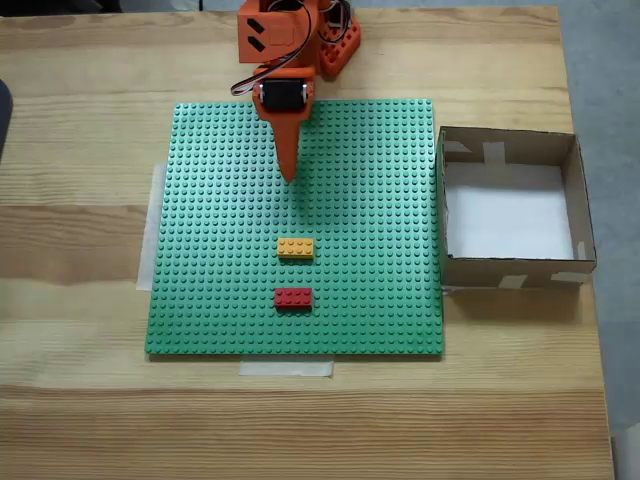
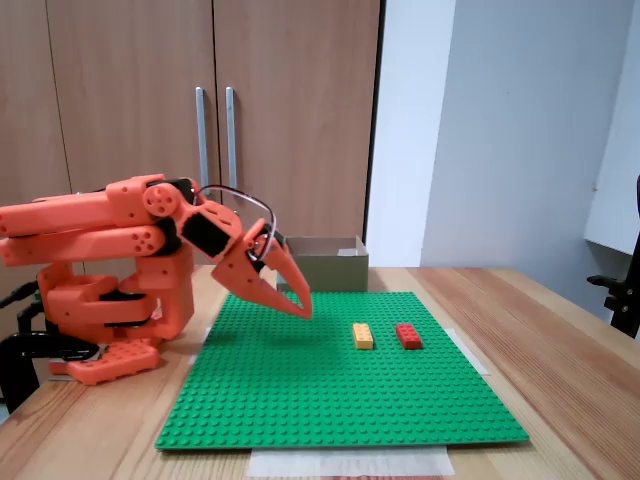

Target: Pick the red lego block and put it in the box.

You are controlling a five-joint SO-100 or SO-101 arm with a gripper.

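Note:
The red lego block lies flat on the green studded baseplate, right beside a yellow-orange brick. The brown cardboard box, white inside with pale tape patches, stands empty just off the plate's edge. My orange gripper hovers low over the plate, tips pointed down and shut with nothing in them, well short of both bricks and apart from them.
The baseplate is taped to a wooden table. The arm's orange base sits at the table's far edge in the top-down fixed view. Wooden cabinet doors stand behind the table.

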